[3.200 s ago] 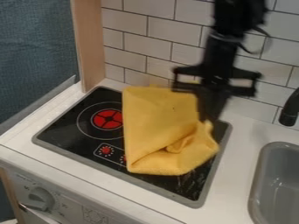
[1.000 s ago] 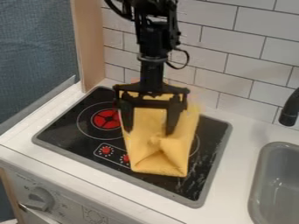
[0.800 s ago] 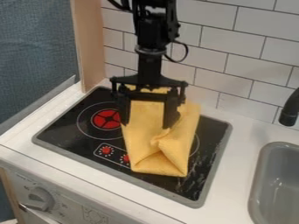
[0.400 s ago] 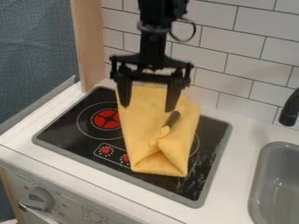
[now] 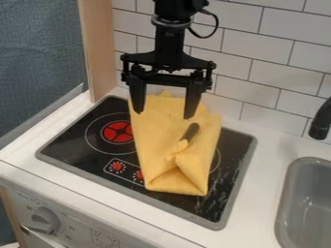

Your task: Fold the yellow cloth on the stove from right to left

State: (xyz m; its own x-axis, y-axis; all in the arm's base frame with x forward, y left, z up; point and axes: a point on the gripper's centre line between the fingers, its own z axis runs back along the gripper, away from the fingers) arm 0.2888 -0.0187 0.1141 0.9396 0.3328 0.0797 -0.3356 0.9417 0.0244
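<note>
The black gripper hangs over the back part of the yellow cloth, its two fingers spread wide and nothing between them. Folded over itself, the yellow cloth lies across the middle of the black stovetop, with a raised fold near its front end. A small dark elongated object rests on the cloth, just in front of the right finger; its lower end meets a small yellow piece or fold, and I cannot tell which.
A red-marked burner and red knob prints are left of the cloth. At the right are a grey sink and a black faucet. White wall tiles stand behind, and a wooden post at the back left.
From the right, the gripper came over the cloth, then rose off it and opened wider, uncovering the dark object. The cloth's front part is now folded differently and sits narrower.
</note>
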